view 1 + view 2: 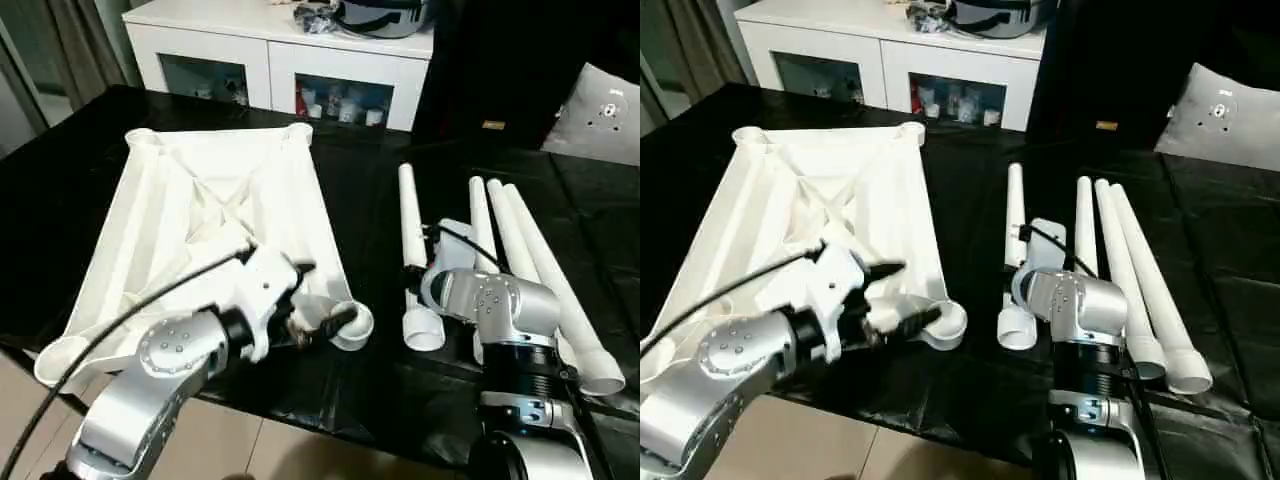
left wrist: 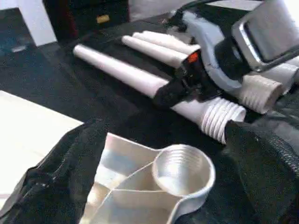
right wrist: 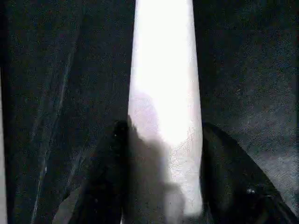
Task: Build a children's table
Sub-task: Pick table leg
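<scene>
The white tabletop [image 1: 200, 210] lies underside up on the left of the black table, its ribs and round corner sockets showing. My left gripper [image 1: 322, 296] stands open beside the near right corner socket [image 2: 182, 170], which sits between the two fingers without touching them. To the right lie long white legs side by side. My right gripper [image 3: 163, 140] is down on the leftmost leg [image 1: 410, 230], one black finger pressed against each side. Three more legs [image 1: 540, 270] lie further right.
A white cabinet [image 1: 280, 60] with glass doors stands behind the table. A grey panel [image 1: 600, 115] sits at the back right. The table's front edge [image 1: 330, 425] runs just below both forearms, with pale floor beyond it.
</scene>
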`<state>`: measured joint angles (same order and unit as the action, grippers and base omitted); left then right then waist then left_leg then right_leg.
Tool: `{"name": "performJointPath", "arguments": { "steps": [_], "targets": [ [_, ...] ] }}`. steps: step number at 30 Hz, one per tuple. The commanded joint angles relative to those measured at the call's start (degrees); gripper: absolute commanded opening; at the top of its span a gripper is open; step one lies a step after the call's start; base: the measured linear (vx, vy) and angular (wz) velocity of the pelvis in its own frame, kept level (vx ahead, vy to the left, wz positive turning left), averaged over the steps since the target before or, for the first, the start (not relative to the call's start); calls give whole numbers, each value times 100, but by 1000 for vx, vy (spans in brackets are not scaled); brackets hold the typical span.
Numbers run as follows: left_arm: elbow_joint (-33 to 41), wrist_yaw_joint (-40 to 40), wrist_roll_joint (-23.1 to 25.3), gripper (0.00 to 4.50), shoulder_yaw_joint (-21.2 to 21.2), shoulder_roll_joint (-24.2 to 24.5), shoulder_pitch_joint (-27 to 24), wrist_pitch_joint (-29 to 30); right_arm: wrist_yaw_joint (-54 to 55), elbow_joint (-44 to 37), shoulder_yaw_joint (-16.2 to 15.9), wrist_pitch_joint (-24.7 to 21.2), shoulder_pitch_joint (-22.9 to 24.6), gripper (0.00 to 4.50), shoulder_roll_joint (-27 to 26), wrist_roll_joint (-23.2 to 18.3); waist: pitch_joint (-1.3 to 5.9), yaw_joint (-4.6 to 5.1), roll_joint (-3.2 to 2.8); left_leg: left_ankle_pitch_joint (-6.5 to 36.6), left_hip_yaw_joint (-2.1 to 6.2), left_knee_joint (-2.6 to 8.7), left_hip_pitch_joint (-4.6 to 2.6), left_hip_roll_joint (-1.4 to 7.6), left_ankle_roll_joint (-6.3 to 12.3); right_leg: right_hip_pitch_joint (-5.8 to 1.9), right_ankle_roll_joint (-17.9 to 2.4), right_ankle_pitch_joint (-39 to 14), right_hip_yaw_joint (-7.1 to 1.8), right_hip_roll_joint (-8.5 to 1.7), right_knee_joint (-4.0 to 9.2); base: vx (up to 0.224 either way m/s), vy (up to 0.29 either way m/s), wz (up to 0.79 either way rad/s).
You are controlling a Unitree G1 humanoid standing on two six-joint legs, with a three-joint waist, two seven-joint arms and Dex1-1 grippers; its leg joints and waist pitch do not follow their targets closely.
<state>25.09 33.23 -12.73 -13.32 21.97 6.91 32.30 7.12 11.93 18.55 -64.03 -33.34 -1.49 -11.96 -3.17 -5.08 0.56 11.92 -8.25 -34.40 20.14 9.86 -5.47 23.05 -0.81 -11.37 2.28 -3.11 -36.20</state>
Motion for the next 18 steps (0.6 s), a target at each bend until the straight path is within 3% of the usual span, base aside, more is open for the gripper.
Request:
{"name": "performJointPath", "arguments": {
  "steps": [1, 2, 4, 6, 10, 11, 13, 17, 18],
  "targets": [
    [-32, -66, 58, 450, 57, 15, -16, -29, -31, -139, 72, 261, 21, 185, 0, -119, 351, -3, -26, 552, -3, 432, 27, 171, -360, -297, -492, -827, -258, -373, 400, 0, 0, 0],
    [-4, -87, 65, 450, 32, 0, -32, -27, -186, -339, 38, 895, 106, 185, 12, -140, 352, -6, -14, 549, -3, 433, 32, 174, -353, -299, -504, -804, -255, -379, 403, 0, 0, 0],
    [-17, -119, 105, 450, 0, -7, -23, -58, -443, -558, -3, 1432, 199, 185, 47, -197, 359, -16, -29, 537, -8, 421, 30, 180, -289, -304, -535, -698, -259, -378, 393, 0, 0, 0],
    [-102, -178, 110, 450, 46, -72, 44, -127, -678, -701, 10, 1535, 249, 185, 85, -306, 350, -8, -30, 525, -10, 419, 33, 173, -240, -306, -573, -596, -254, -360, 396, 0, 0, 0],
    [-348, -396, 196, 450, 137, -237, 219, -276, -1032, -906, 176, 1673, 362, 185, 157, -539, 338, -7, -12, 633, -15, 426, 30, 176, -165, -311, -574, -878, -261, -364, 433, 0, 0, 0],
    [-349, -464, 140, 450, 217, -330, 248, -289, -1165, -1008, 200, 1749, 397, 185, 187, -625, 345, -16, -38, 621, -9, 421, 22, 179, -174, -307, -581, -882, -263, -371, 428, 0, 0, 0],
    [-346, -559, 91, 450, 306, -428, 270, -314, -1337, -1171, 219, 1945, 440, 185, 232, -756, 346, -14, -32, 620, -7, 417, 32, 184, -157, -315, -613, -849, -261, -376, 433, 0, 0, 0],
    [-497, -710, 85, 450, 423, -539, 392, -457, -1791, -1443, 118, 2310, 583, 185, 334, -947, 344, -23, -11, 614, -12, 409, 46, 185, -65, -316, -627, -929, -259, -377, 447, 0, 0, 0],
    [-598, -825, 75, 450, 504, -629, 461, -477, -1908, -1481, 72, 2443, 649, 185, 368, -941, 348, -21, -49, 616, -10, 406, 46, 185, -52, -312, -631, -919, -258, -376, 452, 0, 0, 0]
  ]
}}
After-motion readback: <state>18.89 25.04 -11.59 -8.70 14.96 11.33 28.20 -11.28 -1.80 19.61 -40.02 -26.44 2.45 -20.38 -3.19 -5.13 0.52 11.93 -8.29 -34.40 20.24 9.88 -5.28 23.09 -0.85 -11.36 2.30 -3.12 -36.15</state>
